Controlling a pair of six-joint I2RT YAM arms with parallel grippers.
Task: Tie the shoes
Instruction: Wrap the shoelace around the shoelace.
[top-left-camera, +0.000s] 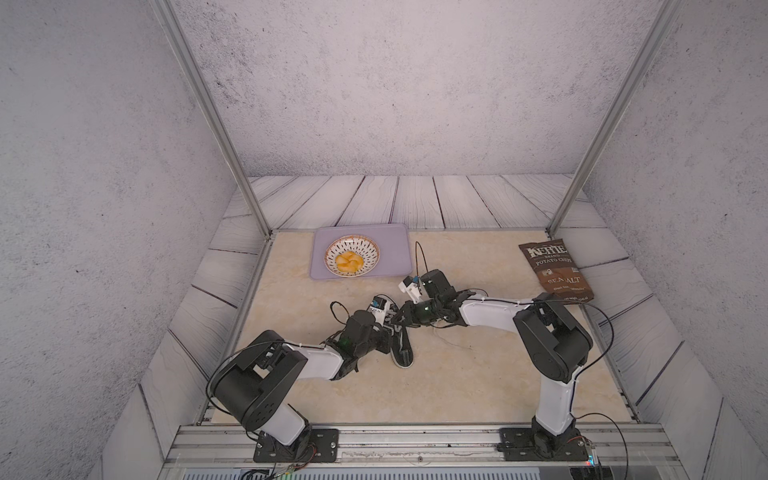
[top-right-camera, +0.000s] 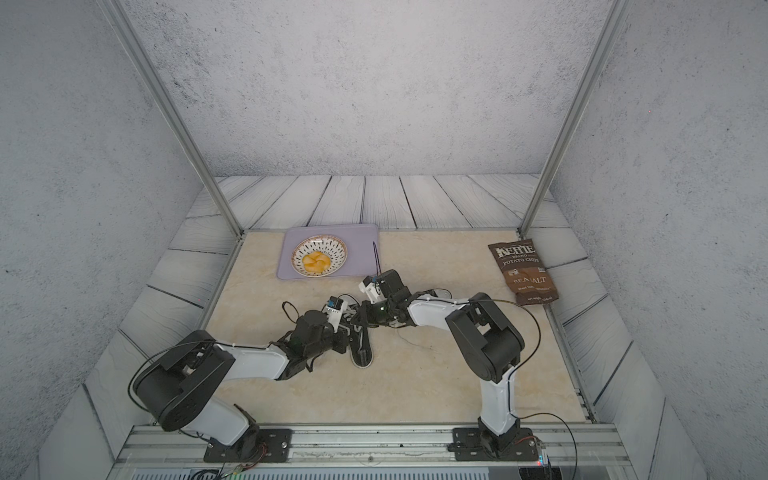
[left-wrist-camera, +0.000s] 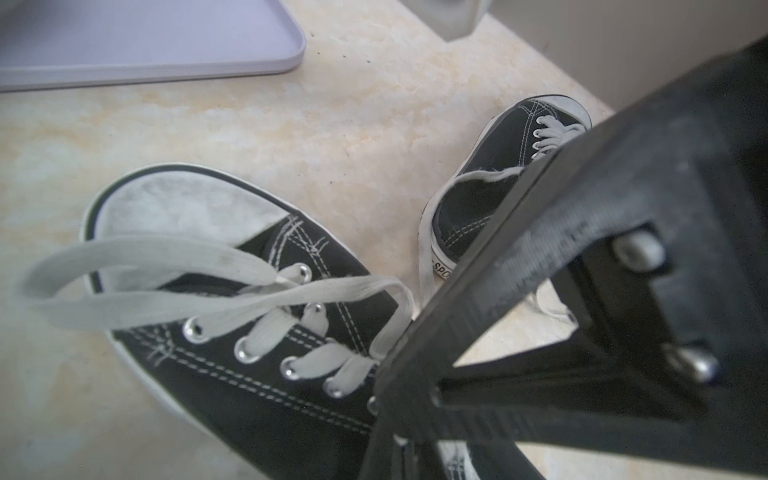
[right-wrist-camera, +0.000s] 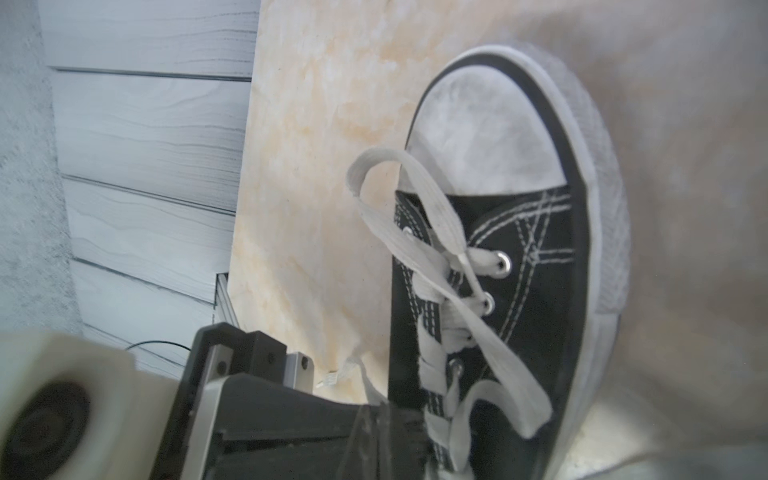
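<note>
- Black canvas with a white toe cap: your near shoe (top-left-camera: 402, 351) sits on its sole at the middle of the bench (top-left-camera: 457, 374), where both arms meet.
- Its long axis runs from the robot's base side towards the back wall, slightly slanted. In both top views the heel end lies nearest the bases, and the toe points towards the lilac tray (top-left-camera: 397, 249), hidden under the arms.
- Your left fingers (left-wrist-camera: 498, 270) are closed over the eyelet rows. A white lace (left-wrist-camera: 145, 249) runs to their tip and ends there, its loop lifted over the toe cap, so it looks pinched.
- Your right fingers (top-left-camera: 402, 316) are closed too, meeting the left ones above the same shoe. You cannot tell whether any lace is caught between them.
- Your second shoe (left-wrist-camera: 490, 166) stands just beside the first, heel near the first shoe's laces and toe pointing away, so the two axes splay apart. In the top views the right arm covers most of it.
- A bowl (top-left-camera: 352, 261) of yellow chips sits on the tray, and a brown chip bag (top-left-camera: 555, 270) lies well apart at the bench's far right.
</note>
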